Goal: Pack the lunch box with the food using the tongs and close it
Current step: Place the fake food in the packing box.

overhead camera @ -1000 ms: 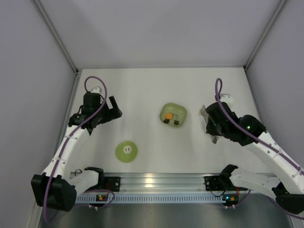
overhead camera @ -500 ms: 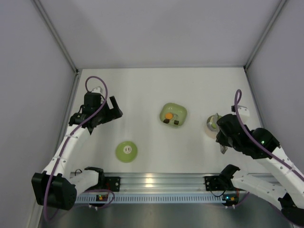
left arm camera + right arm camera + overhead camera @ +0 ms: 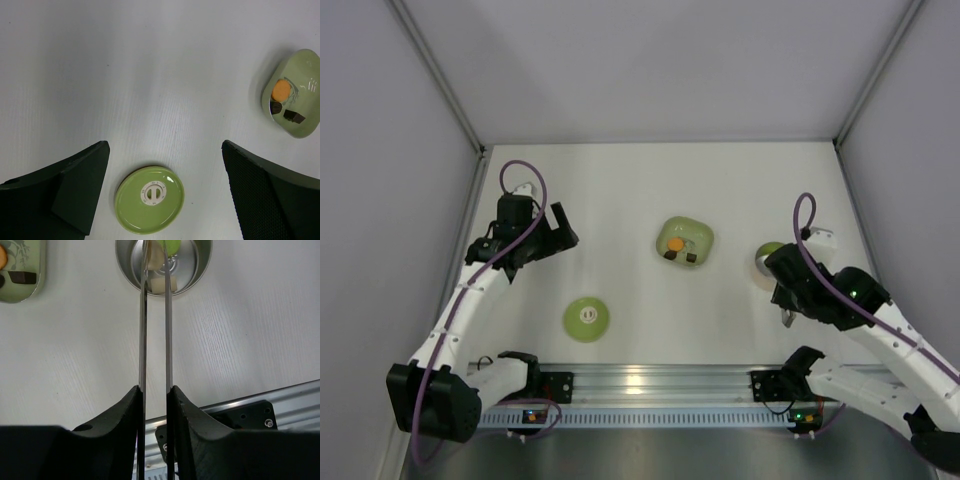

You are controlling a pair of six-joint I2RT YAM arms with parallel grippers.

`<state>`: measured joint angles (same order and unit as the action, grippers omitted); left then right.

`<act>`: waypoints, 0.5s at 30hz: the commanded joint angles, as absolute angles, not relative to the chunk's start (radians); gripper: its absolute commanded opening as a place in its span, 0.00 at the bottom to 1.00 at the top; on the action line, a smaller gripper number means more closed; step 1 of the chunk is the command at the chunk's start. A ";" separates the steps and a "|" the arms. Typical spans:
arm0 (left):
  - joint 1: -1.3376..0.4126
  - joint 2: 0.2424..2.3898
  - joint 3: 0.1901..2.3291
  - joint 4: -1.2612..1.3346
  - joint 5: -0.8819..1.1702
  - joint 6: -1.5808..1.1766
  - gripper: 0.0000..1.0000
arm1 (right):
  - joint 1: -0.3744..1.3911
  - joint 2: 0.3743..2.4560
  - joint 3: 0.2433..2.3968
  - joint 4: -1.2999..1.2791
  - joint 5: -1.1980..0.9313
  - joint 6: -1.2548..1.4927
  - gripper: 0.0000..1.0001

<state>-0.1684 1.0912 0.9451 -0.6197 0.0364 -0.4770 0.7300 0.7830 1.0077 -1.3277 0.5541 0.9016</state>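
Well, the right gripper (image 3: 154, 389) has its fingers pressed in on the tongs (image 3: 142, 330), both slim arms pinched nearly parallel, their tips down inside the tub (image 3: 201, 265), which stands right of the dish (image 3: 692, 230) with a pale chunk (image 3: 160, 286) on its steel floor. The left gripper (image 3: 165, 145) hangs spread wide, holding nothing, off to the dish's left; the lid (image 3: 150, 200) lies flat left of the dish too, nearer the arms' bases. An orange chunk (image 3: 281, 90) and two dark chunks (image 3: 294, 116) sit in the dish. Those tongs look springy and slick (thin polished steel), so I'd judge a mid-arm hold right, squeezed gently, since the morsels seem light and could skid or squirt out of the tips.
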 commanded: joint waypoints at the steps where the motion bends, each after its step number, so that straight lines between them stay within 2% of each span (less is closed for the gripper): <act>1: -0.173 1.094 0.950 -0.569 0.037 -0.479 0.99 | 0.721 0.782 1.008 -1.460 0.594 0.913 0.30; 6: -0.173 1.095 0.950 -0.569 0.035 -0.479 0.99 | 0.719 0.785 1.011 -1.457 0.597 0.908 0.36; 15: -0.173 1.095 0.950 -0.568 0.037 -0.479 0.99 | 0.719 0.811 1.075 -1.422 0.580 0.856 0.36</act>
<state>-0.1684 1.0912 0.9451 -0.6197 0.0364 -0.4770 0.7300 0.7994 1.0145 -1.3315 0.5671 0.8894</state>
